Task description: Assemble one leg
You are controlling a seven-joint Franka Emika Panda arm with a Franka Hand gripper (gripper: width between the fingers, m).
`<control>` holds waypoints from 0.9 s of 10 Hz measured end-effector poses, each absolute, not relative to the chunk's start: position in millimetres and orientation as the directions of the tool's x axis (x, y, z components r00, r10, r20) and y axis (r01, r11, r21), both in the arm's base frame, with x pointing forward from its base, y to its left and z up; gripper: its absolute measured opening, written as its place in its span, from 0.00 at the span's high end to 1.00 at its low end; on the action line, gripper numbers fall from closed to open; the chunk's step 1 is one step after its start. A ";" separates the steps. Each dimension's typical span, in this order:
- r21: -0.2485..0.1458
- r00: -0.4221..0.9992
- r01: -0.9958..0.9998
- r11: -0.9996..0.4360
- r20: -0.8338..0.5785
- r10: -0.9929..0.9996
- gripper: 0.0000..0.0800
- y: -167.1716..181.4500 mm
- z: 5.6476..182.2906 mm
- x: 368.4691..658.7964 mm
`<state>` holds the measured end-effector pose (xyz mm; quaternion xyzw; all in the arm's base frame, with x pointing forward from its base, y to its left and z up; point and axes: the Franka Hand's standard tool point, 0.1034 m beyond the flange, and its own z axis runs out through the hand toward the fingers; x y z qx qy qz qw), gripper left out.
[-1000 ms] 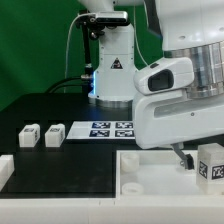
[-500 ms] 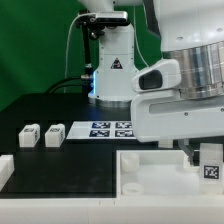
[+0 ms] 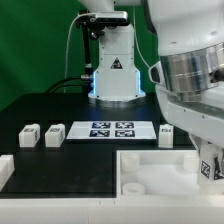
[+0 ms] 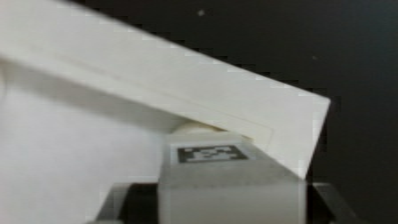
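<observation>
My gripper (image 3: pixel 209 158) is shut on a leg (image 3: pixel 211 166), a stubby white piece with a square tag, at the exterior view's right edge, over the large white square part (image 3: pixel 150 172). In the wrist view the held leg (image 4: pixel 217 175) fills the space between the dark fingers (image 4: pixel 143 203), its tag facing the camera. Its end points at a round socket (image 4: pixel 196 127) near the corner of the large white part (image 4: pixel 107 110). Whether it touches the socket is hidden. Two loose legs (image 3: pixel 28 135) (image 3: pixel 54 133) lie on the exterior view's left and a third (image 3: pixel 166 133) near the arm.
The marker board (image 3: pixel 112 129) lies flat in the middle of the black table. A white piece (image 3: pixel 5 170) sits at the exterior view's left edge. The arm's bulky body (image 3: pixel 190 80) fills the upper right. A camera stand (image 3: pixel 112 60) is behind.
The arm's body has turned in place, uncovering the third loose leg. The held leg has stayed near the right edge.
</observation>
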<state>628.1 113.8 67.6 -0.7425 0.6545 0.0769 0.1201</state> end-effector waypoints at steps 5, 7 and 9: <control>0.041 -0.268 -0.962 0.269 -0.294 -0.917 0.63 115.9 66.8 627.5; 0.051 -0.308 -0.951 0.306 -0.288 -0.907 0.62 115.4 66.7 627.6; 0.052 -0.304 -0.952 0.302 -0.288 -0.908 0.40 116.2 66.2 626.9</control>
